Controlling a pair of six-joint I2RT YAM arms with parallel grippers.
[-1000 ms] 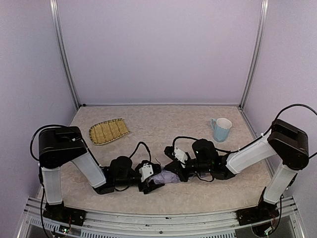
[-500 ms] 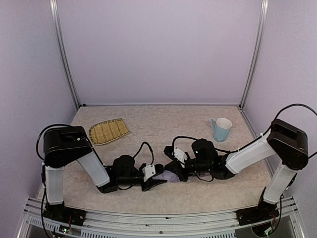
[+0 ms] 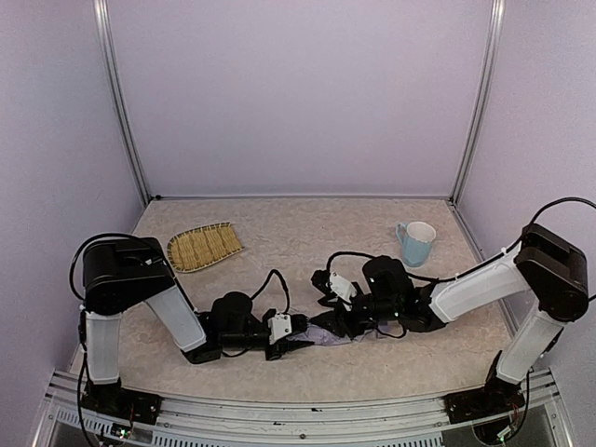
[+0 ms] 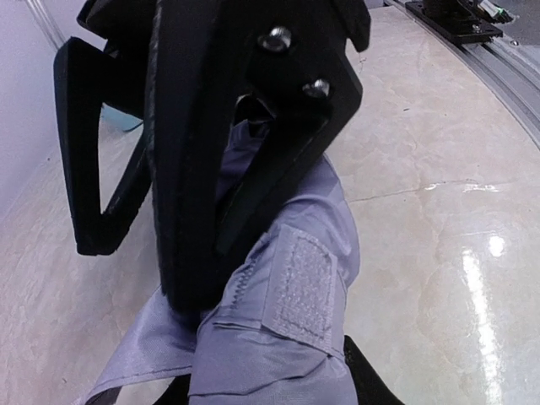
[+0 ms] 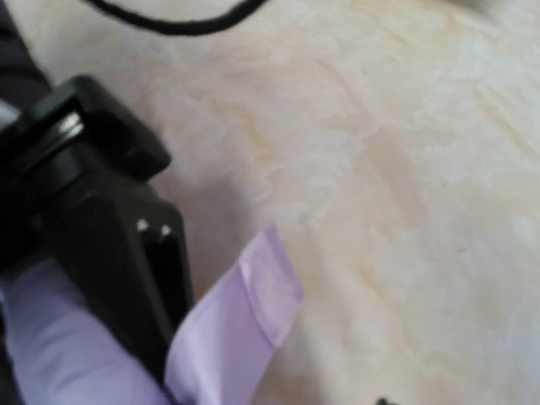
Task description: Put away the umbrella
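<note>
The umbrella [image 3: 321, 332] lies folded on the table between my two grippers, a pale lavender bundle. In the left wrist view its fabric [image 4: 287, 312] with a fastening patch [image 4: 302, 287] fills the space between my own finger ends at the bottom edge. My left gripper [image 3: 296, 328] is shut on that end of the bundle. My right gripper [image 3: 333, 312] hovers over the other end with its black fingers [image 4: 194, 169] spread apart, holding nothing. The blurred right wrist view shows a loose lavender strap [image 5: 253, 304] beside a black finger.
A woven straw tray [image 3: 205, 246] lies at the back left. A light blue mug [image 3: 415, 243] stands at the back right. Lavender walls close in three sides. A metal rail [image 3: 298, 410] runs along the near edge.
My left gripper has closed on the umbrella's end. My right gripper, shut a moment ago, has opened and let go of the fabric, and its arm has shifted slightly.
</note>
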